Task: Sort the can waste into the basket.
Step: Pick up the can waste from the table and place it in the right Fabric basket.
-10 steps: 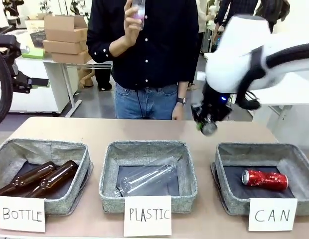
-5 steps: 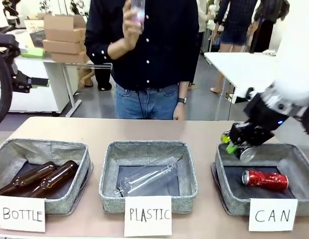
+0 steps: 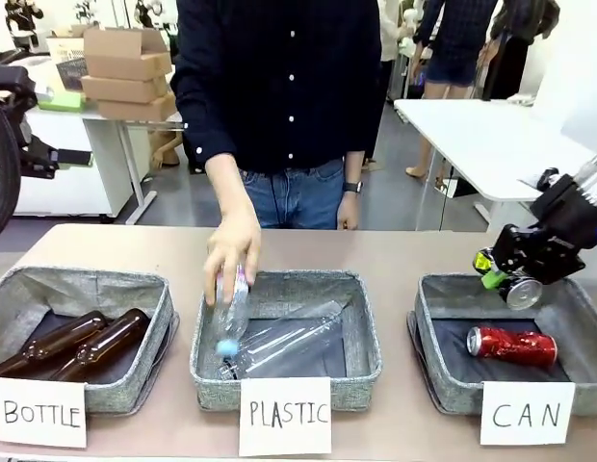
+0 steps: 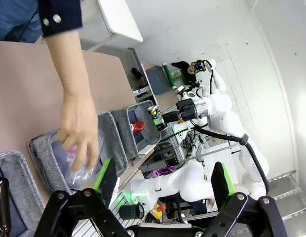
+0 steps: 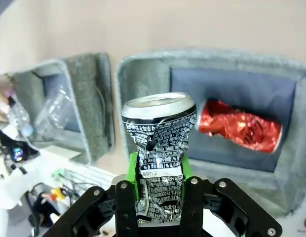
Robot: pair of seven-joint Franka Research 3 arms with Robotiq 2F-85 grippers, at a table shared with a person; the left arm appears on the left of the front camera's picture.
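My right gripper (image 3: pixel 506 279) (image 5: pixel 158 195) is shut on a dented dark and silver can (image 5: pixel 158 143) (image 3: pixel 521 289), holding it just above the far edge of the grey basket (image 3: pixel 428 356) (image 5: pixel 124 94) signed "CAN". A crushed red can (image 3: pixel 511 346) (image 5: pixel 239 126) lies on that basket's dark lining. In the left wrist view my left gripper (image 4: pixel 163 180) stands open with nothing between its green-padded fingers, high above the table. The red can (image 4: pixel 137 127) and the right gripper (image 4: pixel 158 116) show small and far off in that view.
A person's hand (image 3: pixel 229 252) lowers a clear plastic bottle (image 3: pixel 228 313) into the middle basket (image 3: pixel 207 356) signed "PLASTIC", where another clear bottle lies. The left basket (image 3: pixel 159 318) signed "BOTTLE" holds two brown glass bottles (image 3: pixel 82 345).
My right gripper has swung right with the can to the CAN basket's far edge. The person's hand came down from chest height with the plastic bottle to the middle basket.
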